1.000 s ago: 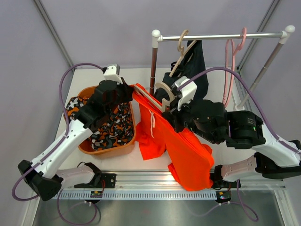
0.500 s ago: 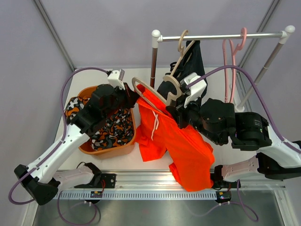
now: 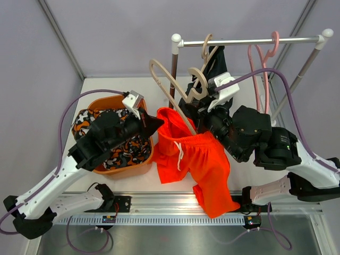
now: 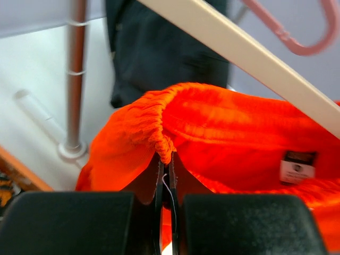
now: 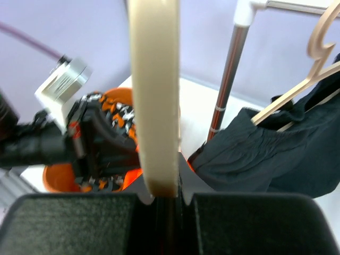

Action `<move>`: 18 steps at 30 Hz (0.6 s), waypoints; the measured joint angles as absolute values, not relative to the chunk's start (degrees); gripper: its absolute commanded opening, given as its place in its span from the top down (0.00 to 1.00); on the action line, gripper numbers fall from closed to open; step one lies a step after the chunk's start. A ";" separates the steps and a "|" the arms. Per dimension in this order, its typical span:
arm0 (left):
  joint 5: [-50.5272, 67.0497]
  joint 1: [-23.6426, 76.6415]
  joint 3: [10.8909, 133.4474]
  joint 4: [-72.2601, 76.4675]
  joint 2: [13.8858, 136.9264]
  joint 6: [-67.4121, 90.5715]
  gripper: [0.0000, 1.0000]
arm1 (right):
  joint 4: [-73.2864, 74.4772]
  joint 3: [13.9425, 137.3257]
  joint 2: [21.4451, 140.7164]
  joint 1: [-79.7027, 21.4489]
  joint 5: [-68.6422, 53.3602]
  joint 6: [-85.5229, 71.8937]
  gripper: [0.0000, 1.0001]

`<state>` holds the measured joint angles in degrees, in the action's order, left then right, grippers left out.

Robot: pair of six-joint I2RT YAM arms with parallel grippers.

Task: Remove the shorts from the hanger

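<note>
- White on top, the desk (image 3: 106, 87) carries a metal clothes rack (image 3: 249, 40) at its back right and an orange basket (image 3: 98, 103) at its left.
- Spread over the middle of the desk between the two arms lie the orange shorts (image 3: 204, 164), white drawstring (image 3: 179, 154) showing. One leg reaches the near edge, and the waistband is raised at the upper left.
- Inside the basket lie the camouflage shorts (image 3: 127, 151).
- On the rack's rail hang the navy shorts (image 3: 219, 66), draped over a wooden hanger (image 5: 289, 97).
- Tilted above the orange shorts is the cream hanger (image 3: 162, 82). Its lower arm crosses their waistband, and I cannot tell whether it is inside the fabric.
- Further right on the rail hangs a pink hanger (image 3: 259, 64).
- At the waistband's raised corner, the left end effector (image 3: 158, 121) is pressed together, pinching a fold of the orange elastic.
- Just below the cream hanger's hook, the right end effector (image 5: 166, 199) is clamped on the hanger's bar.
</note>
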<state>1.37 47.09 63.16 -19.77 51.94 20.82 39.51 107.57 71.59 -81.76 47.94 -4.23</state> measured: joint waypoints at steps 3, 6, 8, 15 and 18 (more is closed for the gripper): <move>6.17 48.27 63.13 -19.18 51.11 18.98 1.00 | 35.07 106.69 72.25 -81.78 50.19 -1.23 1.00; 11.42 52.34 63.13 -19.33 51.66 15.84 1.00 | 29.85 104.90 72.86 -81.78 51.92 2.13 1.00; 13.32 56.90 63.18 -20.14 52.56 12.97 1.00 | 26.89 104.09 73.47 -81.78 52.88 4.25 1.00; 16.67 68.27 63.18 -22.11 53.17 6.24 1.00 | 20.40 104.31 77.30 -80.66 56.23 10.46 1.00; 12.43 68.69 63.35 -23.09 52.16 5.65 1.00 | 20.78 104.79 78.26 -78.83 56.90 10.83 1.00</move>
<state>12.43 68.69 63.35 -23.09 52.16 5.65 20.78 104.79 78.26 -78.83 56.90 10.83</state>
